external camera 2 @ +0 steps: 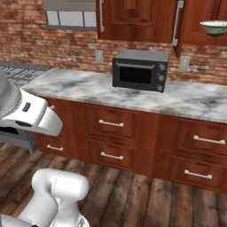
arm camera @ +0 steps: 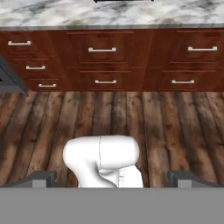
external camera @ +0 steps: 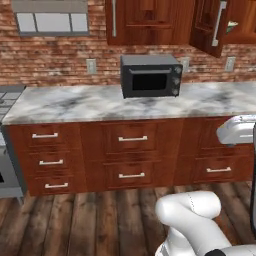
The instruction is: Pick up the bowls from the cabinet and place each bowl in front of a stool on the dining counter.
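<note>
Claw point(arm camera: 112, 177) spread wide, clamped on nothing, aimed low at the floor point(arm camera: 131, 122) before the drawers point(arm camera: 103, 50): a parked pose, probably, ahead of any reach. Pale-green bowl point(external camera 2: 213, 27) up on a shelf in the cabinet point(external camera 2: 201, 20), door point(external camera 2: 177, 24) swung open above the right end of the bench point(external camera 2: 133, 91), right of the microwave point(external camera 2: 141, 68). Bowl plain from the right base view; from the left, just a sliver past the door point(external camera: 215, 27). Tan bowl hidden or too small to tell.
</note>
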Available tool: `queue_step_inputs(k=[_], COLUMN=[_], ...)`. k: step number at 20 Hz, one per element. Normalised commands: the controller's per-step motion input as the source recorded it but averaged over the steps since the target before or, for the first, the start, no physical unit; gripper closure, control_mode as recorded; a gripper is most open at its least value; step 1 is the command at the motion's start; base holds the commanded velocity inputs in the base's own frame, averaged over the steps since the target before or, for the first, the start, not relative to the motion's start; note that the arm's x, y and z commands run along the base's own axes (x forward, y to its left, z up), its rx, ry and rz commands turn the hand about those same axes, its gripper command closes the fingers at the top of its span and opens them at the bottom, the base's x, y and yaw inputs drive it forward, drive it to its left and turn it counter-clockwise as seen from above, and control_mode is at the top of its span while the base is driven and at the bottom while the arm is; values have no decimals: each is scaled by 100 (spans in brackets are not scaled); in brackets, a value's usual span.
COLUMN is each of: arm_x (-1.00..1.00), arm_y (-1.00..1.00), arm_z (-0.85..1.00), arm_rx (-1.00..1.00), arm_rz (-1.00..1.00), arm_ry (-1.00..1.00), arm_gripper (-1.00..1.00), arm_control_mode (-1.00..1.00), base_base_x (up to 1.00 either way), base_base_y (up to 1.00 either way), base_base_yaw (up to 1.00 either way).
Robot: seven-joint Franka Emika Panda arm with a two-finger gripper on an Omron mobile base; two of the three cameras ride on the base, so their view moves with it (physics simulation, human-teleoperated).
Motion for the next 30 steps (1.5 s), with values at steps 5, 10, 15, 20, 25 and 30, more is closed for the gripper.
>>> queue_step_inputs(k=[5,10,15,20,25,30], arm_x=[0,0,0,0,0,0], arm_y=[0,0,0,0,0,0], arm_z=[0,0,0,0,0,0], arm_rx=[0,0,0,0,0,0], arm_rz=[0,0,0,0,0,0], arm_ry=[0,0,0,0,0,0], arm_gripper=[-100,-100,-100,-100,-100,-100], arm_control_mode=[100,100,100,100,100,100], base_base_x=[100,49,17,12,64,77], base_base_y=[-45,-100,-100,-100,-84,-14], base_base_yaw=[2,2,0,0,-2,-21])
